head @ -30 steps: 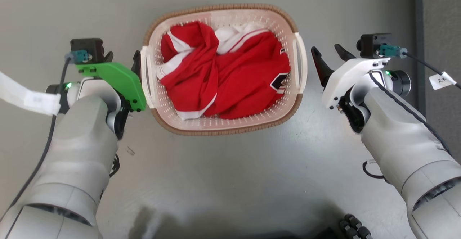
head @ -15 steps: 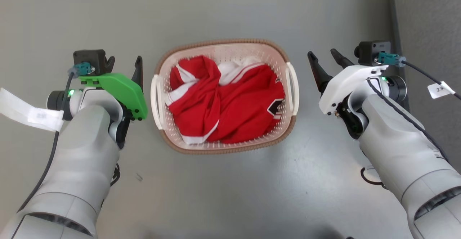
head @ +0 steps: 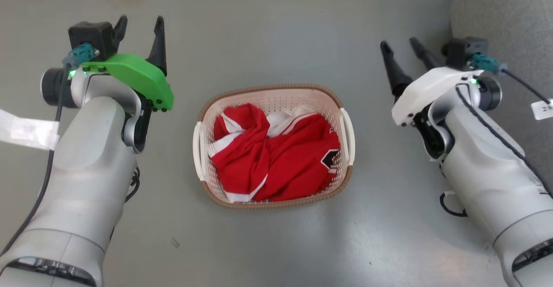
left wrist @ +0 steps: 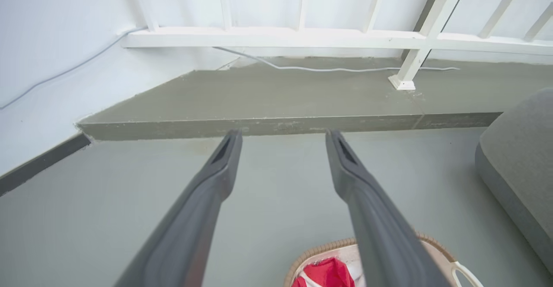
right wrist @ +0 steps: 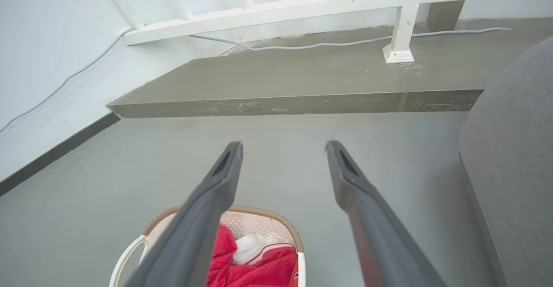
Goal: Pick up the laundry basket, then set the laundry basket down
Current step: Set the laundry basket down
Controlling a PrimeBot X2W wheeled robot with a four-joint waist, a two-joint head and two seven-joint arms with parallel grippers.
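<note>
**Basket on floor, both claws clear: risks and markings**

Basket (head: 272, 89) sits flat on the grey floor (head: 276, 243), midway between the two arms. A red-and-white garment (head: 276, 166) is heaped inside, below the rim. Left handle (head: 198, 151) and right handle (head: 349, 136) are both free.

Left claw (head: 140, 23): open, empty, well apart from the basket, fingers pointing past its far side. Right claw (head: 398, 45): open, empty, also well apart.

Risks (judgement):
- The handles are thin loops. A finger that comes in off-line would probably push the light basket across the smooth floor instead of hooking it.
- If one claw takes its handle before the other, or lifts faster, the basket tilts and the garment can slide out.
- A fingertip could snag the perforated wall or the cloth near either handle.
- A grey cushion (head: 510, 19) lies just beyond the right arm, and a wide swing there may brush it.

Markings:
- Garment emblem (head: 330, 161), black and white: no letters legible.
- White tag (head: 543, 109) on the right cable is cut by the frame edge and unreadable.
- The print on the white strip (head: 26, 129) on the left cable is too blurred to read.
</note>
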